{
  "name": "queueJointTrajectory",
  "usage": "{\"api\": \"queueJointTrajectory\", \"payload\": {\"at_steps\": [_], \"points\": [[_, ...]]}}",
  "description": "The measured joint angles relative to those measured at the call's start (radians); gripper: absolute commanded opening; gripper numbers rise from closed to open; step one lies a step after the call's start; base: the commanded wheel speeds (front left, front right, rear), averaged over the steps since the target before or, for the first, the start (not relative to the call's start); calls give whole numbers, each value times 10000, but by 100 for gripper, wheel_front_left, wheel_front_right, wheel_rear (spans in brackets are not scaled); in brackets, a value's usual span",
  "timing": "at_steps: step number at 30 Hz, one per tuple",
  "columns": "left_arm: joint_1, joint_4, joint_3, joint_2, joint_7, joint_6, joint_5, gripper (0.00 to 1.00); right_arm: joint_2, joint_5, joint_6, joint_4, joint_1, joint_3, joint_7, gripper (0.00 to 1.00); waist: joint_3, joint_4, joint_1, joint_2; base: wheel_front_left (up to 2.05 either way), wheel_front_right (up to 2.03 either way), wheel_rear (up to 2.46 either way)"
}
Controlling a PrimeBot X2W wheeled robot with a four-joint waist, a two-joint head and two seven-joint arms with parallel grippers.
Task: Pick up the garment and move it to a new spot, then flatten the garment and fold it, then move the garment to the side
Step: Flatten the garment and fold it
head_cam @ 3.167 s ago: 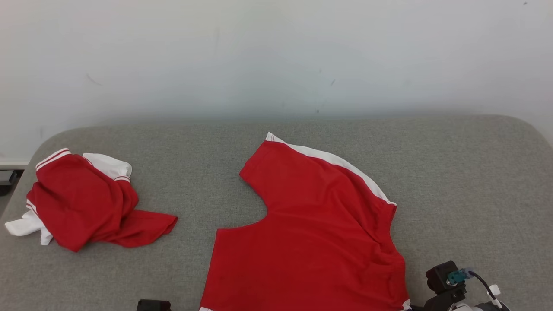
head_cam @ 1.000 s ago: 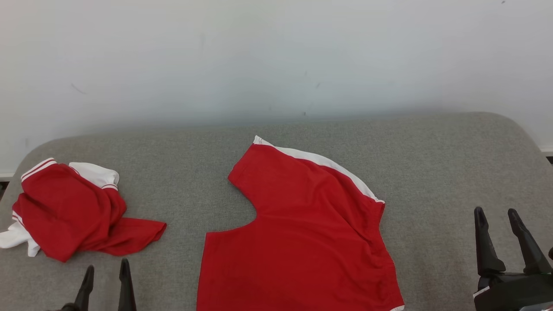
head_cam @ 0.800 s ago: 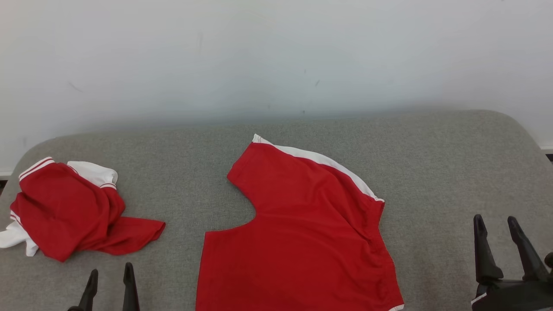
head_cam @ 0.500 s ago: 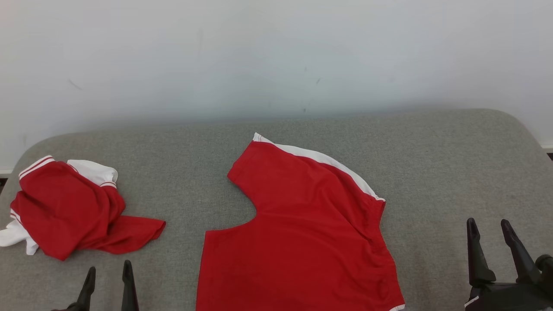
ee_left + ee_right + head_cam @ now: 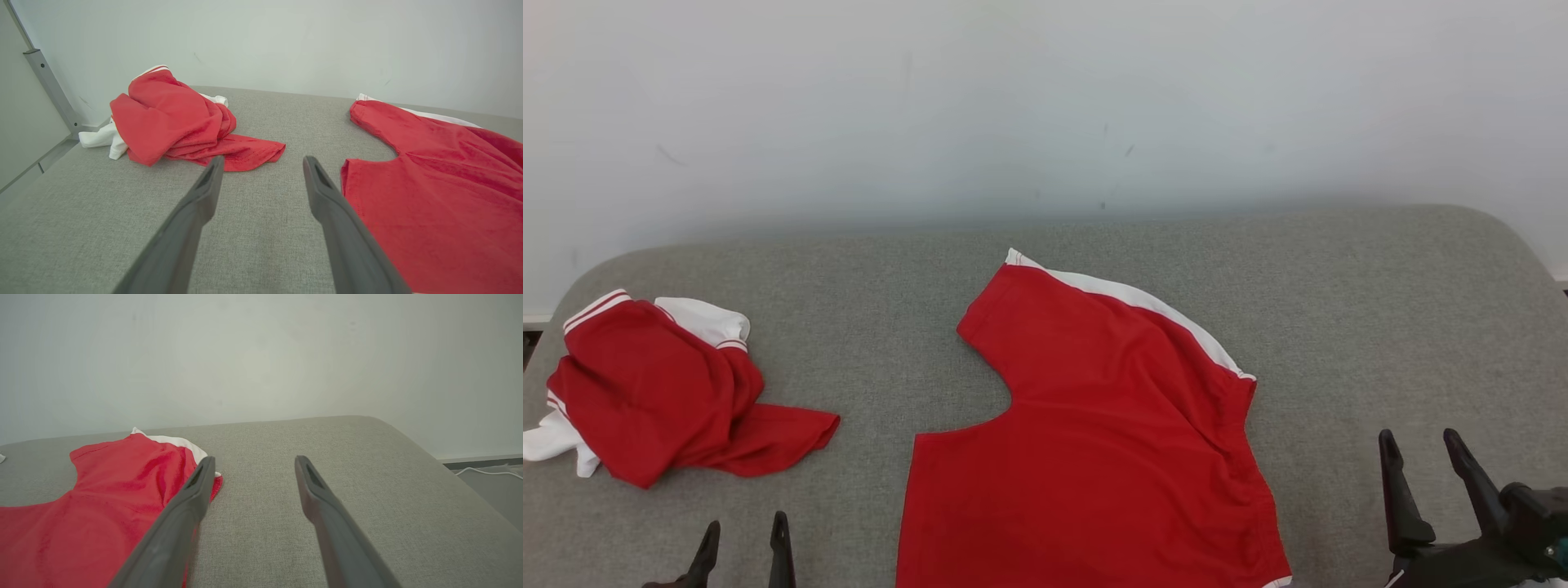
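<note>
Right fingers [image 5: 1398, 490] raised, two garments [image 5: 1094, 457] — apart

Grey padded surface [image 5: 1388, 310]: wide bare stretch at right of head view, from flat red shirt [image 5: 1094, 465] out to rounded right edge; right gripper [image 5: 1419, 437] at its lower end. Bare band along top, between shirt's top edge and wall [image 5: 1045, 98]; wall closes off far side. Bare lane at centre left, between flat shirt and crumpled red-and-white shirt [image 5: 654, 392]; left gripper [image 5: 747, 524] at lane's lower end. Crumpled heap raised, blocks left edge. Left wrist view: metal rail [image 5: 49, 85] at upper left, beyond surface edge.
</note>
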Motion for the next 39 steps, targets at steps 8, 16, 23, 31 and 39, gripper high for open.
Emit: {"api": "queueJointTrajectory", "payload": {"at_steps": [8,16,23,31,39], "points": [[35,-267,35,-71,368,0,265,100,56,-176,0,-98,-8,-46,397,100,-56,7,0,0,0,0,0],[40,-470,107,-113,617,0,336,100,207,-491,0,-222,-4,-56,665,100,-120,3,0,0,0,0,0],[58,-587,153,-140,794,0,349,100,261,-602,0,-376,2,-94,863,100,-155,-14,0,0,0,0,0],[250,-721,163,-151,965,0,420,100,234,-683,0,-389,12,-184,1103,100,-167,-45,0,0,0,0,0],[250,-815,161,-150,1139,0,454,100,182,-683,0,-311,-5,-240,1197,100,-163,-45,0,0,0,0,0]]}}
